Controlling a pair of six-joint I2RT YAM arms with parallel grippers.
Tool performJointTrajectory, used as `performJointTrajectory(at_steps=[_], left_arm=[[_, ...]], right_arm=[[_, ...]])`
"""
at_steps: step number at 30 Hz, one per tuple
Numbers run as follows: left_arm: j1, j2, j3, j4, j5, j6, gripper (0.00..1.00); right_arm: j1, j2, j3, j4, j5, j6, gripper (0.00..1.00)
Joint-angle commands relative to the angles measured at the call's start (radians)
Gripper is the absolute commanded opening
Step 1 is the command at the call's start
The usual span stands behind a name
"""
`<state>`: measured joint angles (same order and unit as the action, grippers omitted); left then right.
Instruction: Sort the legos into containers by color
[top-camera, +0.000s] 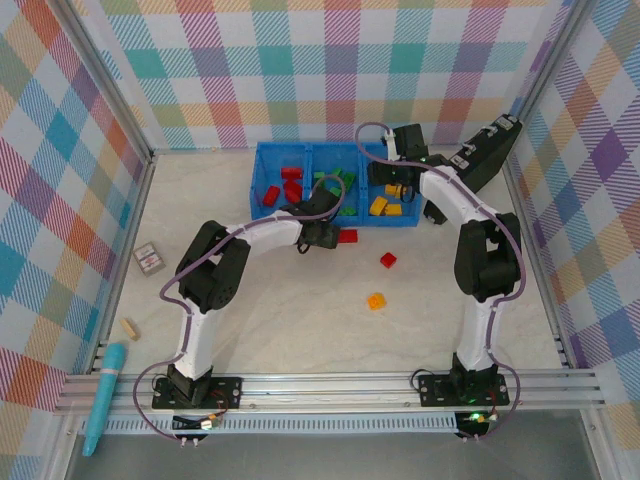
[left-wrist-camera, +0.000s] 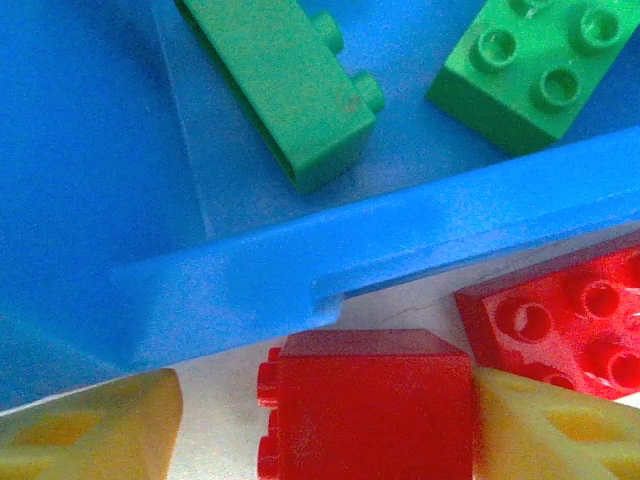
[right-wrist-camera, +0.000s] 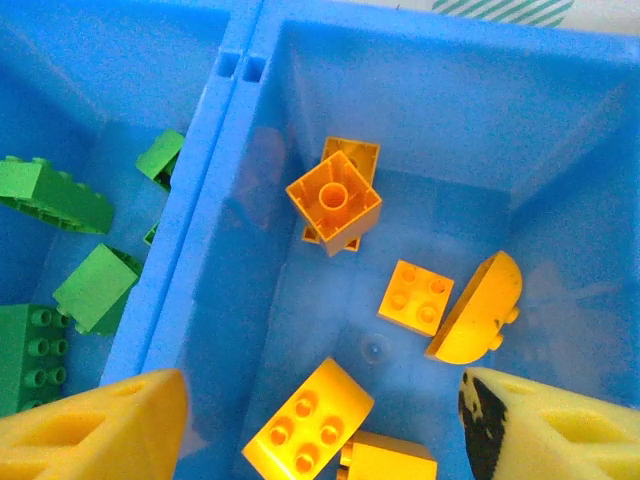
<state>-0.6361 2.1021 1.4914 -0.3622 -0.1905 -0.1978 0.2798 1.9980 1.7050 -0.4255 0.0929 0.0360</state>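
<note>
The red lego (left-wrist-camera: 365, 405) lies on the table (left-wrist-camera: 230, 368) just outside the low wall of the blue tray (left-wrist-camera: 400, 250), between the jaws of the left gripper (left-wrist-camera: 325, 430), which stand apart with one pad (left-wrist-camera: 535, 428) perhaps touching it; it looks light, stiff and smooth, so a pinch on its flat sides should hold best.

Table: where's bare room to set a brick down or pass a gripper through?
Free: the wide patch of table between the two arm bases, below the orange brick; also the patch left of the tray, above the grey card. Crowded: along the tray's front wall, with the left gripper and two red bricks.
</note>
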Motion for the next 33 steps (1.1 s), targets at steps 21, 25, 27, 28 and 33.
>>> performJointTrajectory(at_steps=[21,25,27,28,33], left_arm=[[0.023,-0.055,-0.044,-0.032,0.021,0.012,0.32],[0.021,-0.123,-0.085,-0.071,0.038,0.040,0.30],[0.022,-0.165,-0.107,-0.089,0.037,0.047,0.30],[0.021,-0.190,-0.119,-0.098,0.034,0.050,0.30],[0.021,-0.302,-0.157,-0.147,0.015,0.060,0.29]], right_arm=[[-0.008,-0.176,-0.226,-0.030,0.031,0.064,0.72],[-0.008,-0.226,-0.310,-0.053,0.009,0.094,0.72],[-0.007,-0.257,-0.350,-0.065,-0.004,0.119,0.72],[-0.007,-0.276,-0.373,-0.072,-0.015,0.140,0.71],[0.007,-0.372,-0.509,-0.082,-0.115,0.274,0.70]])
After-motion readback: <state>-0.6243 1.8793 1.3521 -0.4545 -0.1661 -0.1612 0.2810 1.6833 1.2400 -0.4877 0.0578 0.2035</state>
